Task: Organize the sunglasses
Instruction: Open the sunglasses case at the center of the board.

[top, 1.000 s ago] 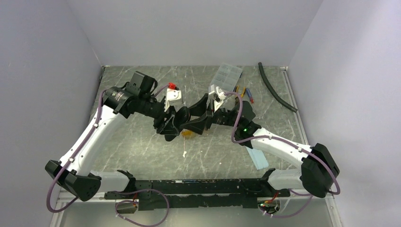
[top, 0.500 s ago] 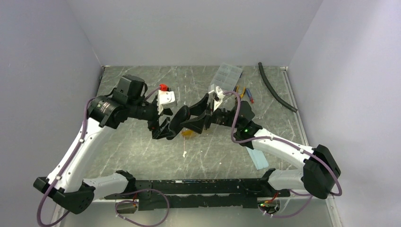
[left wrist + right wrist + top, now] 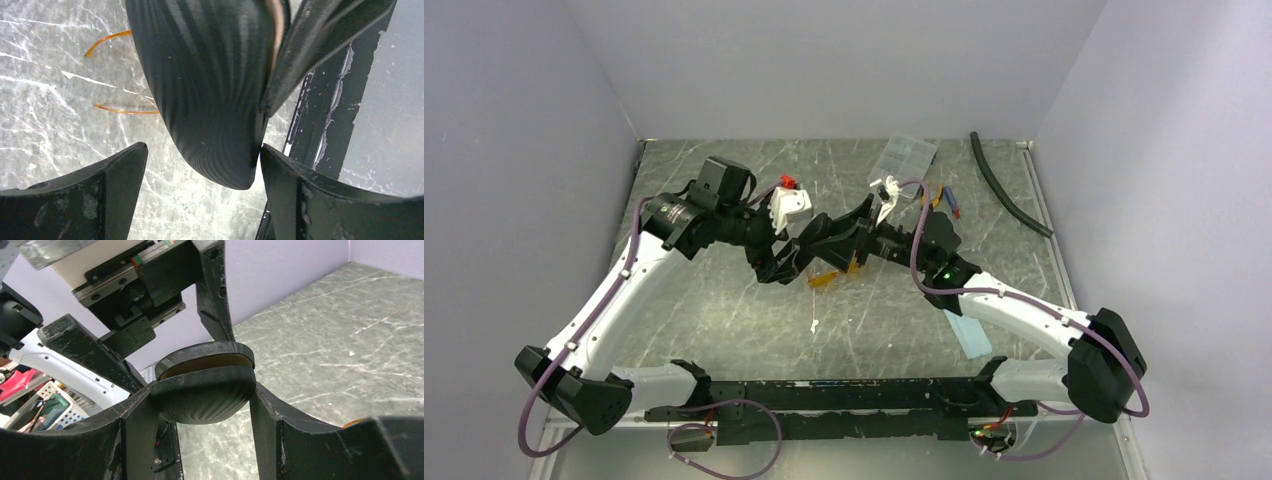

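The sunglasses (image 3: 832, 277) lie on the table under the two grippers, orange and half hidden. Their two thin orange arms (image 3: 123, 110) show in the left wrist view. A black ribbed glasses case (image 3: 204, 392) hangs above the table, its lid slightly ajar over a tan lining. My right gripper (image 3: 200, 390) is shut on one end of it, both fingers pressed to its sides. My left gripper (image 3: 202, 150) is open around the other end of the case (image 3: 210, 90). Its right finger touches the case's edge and its left finger stands apart.
A clear compartment box (image 3: 904, 155), orange and blue handled pliers (image 3: 944, 197) and a black hose (image 3: 1006, 190) lie at the back right. A pale blue sheet (image 3: 969, 335) sits near the right arm. A small white scrap (image 3: 814, 325) lies on the marbled table (image 3: 724, 310).
My left gripper opened wide, drew back to the left, then came back round the case's end. The right gripper kept hold of the case and turned it a little.
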Available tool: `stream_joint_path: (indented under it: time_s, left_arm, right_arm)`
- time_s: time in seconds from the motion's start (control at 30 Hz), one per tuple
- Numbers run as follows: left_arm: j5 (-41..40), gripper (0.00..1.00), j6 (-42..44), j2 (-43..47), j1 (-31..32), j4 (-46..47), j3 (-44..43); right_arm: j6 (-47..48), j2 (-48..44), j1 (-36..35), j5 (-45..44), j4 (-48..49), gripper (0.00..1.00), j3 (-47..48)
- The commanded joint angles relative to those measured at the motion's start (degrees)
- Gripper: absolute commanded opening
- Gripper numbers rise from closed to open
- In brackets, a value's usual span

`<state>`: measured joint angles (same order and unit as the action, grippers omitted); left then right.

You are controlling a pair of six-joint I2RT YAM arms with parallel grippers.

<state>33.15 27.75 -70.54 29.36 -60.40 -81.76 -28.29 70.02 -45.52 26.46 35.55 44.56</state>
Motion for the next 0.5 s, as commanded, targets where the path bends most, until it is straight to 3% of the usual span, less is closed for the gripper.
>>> stream_joint_path:
  time_s: [0.0,0.23,0.47]
  left_arm:
    - [-1.12,0.85,0.83,1.23,0.25,2.66,-0.25]
    - [0.32,0.86,0.6,5.77,0.25,5.58,1.75]
    - [1.81,0.86,-1.46,2.41,0.25,3.61,0.39]
  right_arm:
    - [-1.65,0.12,0.03,0.78,2.32,0.0,2.66]
    - [-0.22,-0.48,0.03,1.61,-0.14,0.0,2.56]
    - [-1.29,-0.19,0.02,0.71,0.62,0.0,2.76]
